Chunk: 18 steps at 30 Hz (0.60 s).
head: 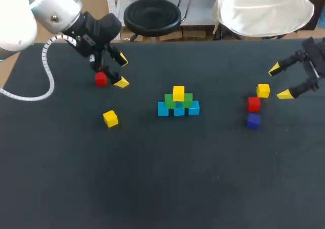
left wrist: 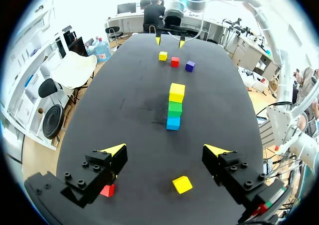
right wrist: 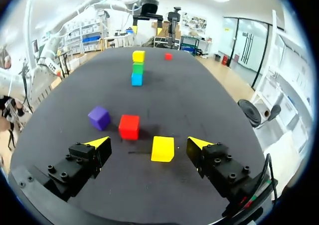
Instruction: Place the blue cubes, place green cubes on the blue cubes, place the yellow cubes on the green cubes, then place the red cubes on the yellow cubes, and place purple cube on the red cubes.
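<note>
Mid-table stands a pyramid: three blue cubes (head: 179, 110), two green cubes (head: 170, 100) on them and one yellow cube (head: 178, 93) on top. My left gripper (head: 122, 71) is open at the back left, just right of a loose red cube (head: 101, 79); in the left wrist view that red cube (left wrist: 106, 190) lies under one finger and a loose yellow cube (left wrist: 182, 184) lies between the open fingers. My right gripper (head: 280, 82) is open at the right, close to a yellow cube (head: 263, 90), a red cube (head: 253, 104) and a purple cube (head: 253, 121). The yellow cube (right wrist: 163, 148) lies just beyond its fingertips, untouched.
The second loose yellow cube (head: 110, 118) lies left of the pyramid, toward the front. The black table (head: 162, 188) has wide bare room across its front half. Between the pyramid and the right-hand cubes there is a free gap.
</note>
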Available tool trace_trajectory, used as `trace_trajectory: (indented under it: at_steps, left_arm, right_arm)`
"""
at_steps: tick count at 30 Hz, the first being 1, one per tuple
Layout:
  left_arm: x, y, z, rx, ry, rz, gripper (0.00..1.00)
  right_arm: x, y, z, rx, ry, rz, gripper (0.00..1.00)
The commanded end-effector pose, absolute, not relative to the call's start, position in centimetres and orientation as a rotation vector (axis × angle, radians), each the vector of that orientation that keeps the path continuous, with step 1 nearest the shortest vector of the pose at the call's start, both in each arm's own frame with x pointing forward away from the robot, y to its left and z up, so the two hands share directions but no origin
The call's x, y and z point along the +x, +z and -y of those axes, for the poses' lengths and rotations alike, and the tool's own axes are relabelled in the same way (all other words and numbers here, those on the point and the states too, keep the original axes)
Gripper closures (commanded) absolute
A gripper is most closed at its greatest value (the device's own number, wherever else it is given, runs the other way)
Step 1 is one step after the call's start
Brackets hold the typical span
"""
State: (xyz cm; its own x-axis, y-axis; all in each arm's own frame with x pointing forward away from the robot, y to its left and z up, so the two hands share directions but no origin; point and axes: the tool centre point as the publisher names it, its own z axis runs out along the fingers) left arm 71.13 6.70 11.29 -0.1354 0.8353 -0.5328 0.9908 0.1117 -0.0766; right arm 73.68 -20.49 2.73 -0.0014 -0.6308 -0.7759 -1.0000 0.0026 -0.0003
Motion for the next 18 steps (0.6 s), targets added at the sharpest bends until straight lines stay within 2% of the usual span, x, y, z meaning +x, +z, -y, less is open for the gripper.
trace_trajectory:
  at_steps: [1,18]
  left_arm:
    - [71.1,11.3,-6.8,1.783,-0.601,-2.037,0.00]
    - [71.1,11.3,-6.8,1.783,-0.601,-2.037,0.00]
  right_arm:
    - [74.3,1.6,20.3,-1.661,0.852,-1.702,0.00]
    - [76.6,-0.2,19.6,-1.673,0.858,-1.688,0.00]
